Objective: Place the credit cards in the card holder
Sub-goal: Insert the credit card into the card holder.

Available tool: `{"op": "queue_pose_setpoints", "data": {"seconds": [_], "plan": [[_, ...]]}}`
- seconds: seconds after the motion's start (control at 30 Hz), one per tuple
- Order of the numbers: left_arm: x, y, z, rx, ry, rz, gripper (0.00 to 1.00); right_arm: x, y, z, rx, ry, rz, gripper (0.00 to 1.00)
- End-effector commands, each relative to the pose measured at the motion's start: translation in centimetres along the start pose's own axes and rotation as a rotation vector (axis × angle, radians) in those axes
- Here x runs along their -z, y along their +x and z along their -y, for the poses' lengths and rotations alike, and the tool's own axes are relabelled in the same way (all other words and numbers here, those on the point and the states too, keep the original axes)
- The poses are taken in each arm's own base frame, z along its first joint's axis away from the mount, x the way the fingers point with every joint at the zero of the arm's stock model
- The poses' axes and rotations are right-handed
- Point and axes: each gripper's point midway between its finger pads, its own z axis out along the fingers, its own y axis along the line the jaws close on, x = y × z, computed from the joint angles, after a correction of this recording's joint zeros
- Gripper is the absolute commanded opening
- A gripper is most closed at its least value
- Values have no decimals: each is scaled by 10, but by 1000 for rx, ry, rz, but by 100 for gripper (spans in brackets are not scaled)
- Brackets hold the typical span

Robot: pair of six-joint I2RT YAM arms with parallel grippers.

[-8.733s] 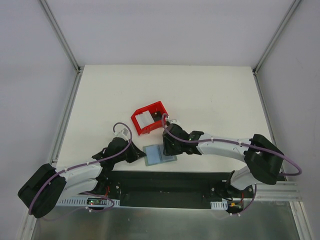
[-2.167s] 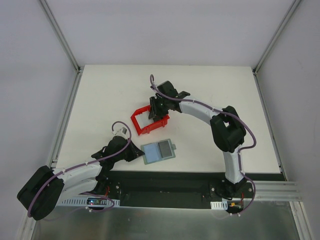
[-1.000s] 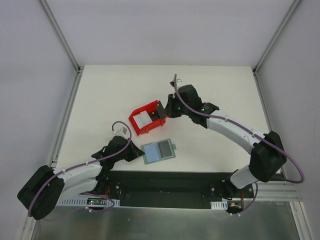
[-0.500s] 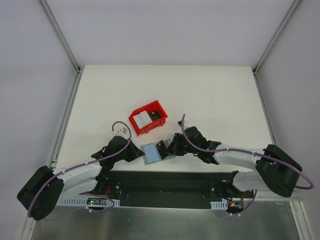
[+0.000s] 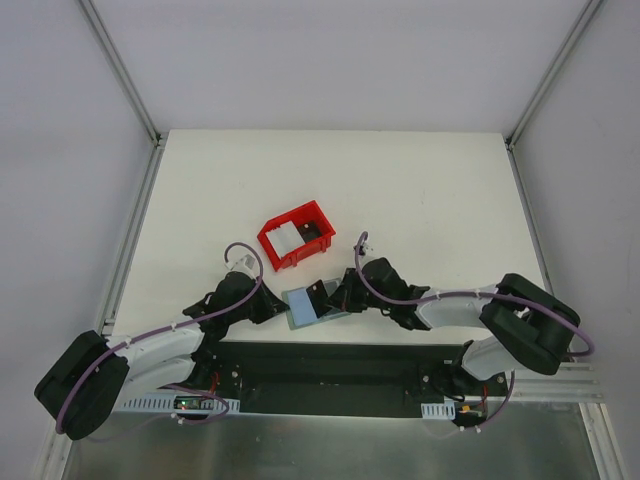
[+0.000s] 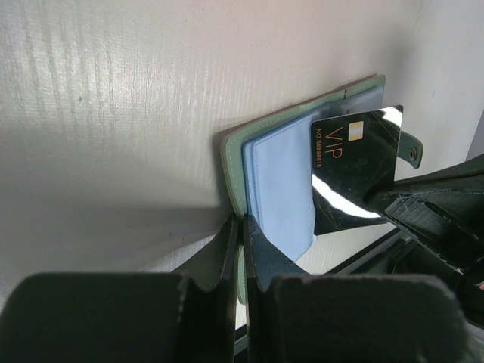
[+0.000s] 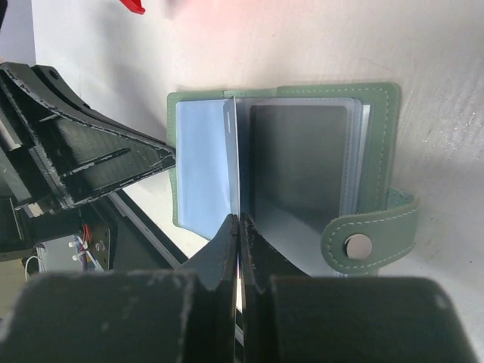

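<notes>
The white worktop is carrying everything, and the red bin is standing a little behind the arms. A pale card and something dark are lying in it, probably waiting for their turn. The card holder is lying open near the front edge of the worktop, between the two hands, with its blue-grey inside facing up. The left hand is closed on the holder's green border, I think to stop it from sliding or folding. The right hand is closed on a dark card, which is marked VIP. It is holding this card by its edge over the right half of the holder, and this seems to be the insertion step. Another dark card seems to be sitting in a clear pocket there. The snap strap is lying to the side, so the pockets are staying free.
</notes>
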Motion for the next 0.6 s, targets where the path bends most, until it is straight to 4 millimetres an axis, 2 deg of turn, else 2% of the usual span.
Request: {"op": "queue_pose_setpoints", "data": {"seconds": [0.0, 0.17, 0.37, 0.57], "plan": [[-1, 3, -10, 5, -40, -16, 0, -3, 2, 5, -18, -9, 19, 0], [-1, 3, -11, 5, -40, -14, 0, 0, 4, 17, -24, 24, 39, 0], [-1, 3, -10, 4, -36, -16, 0, 4, -2, 21, -38, 41, 77, 0], [-1, 4, -10, 9, -33, -18, 0, 2, 3, 25, -95, 52, 70, 0]]}}
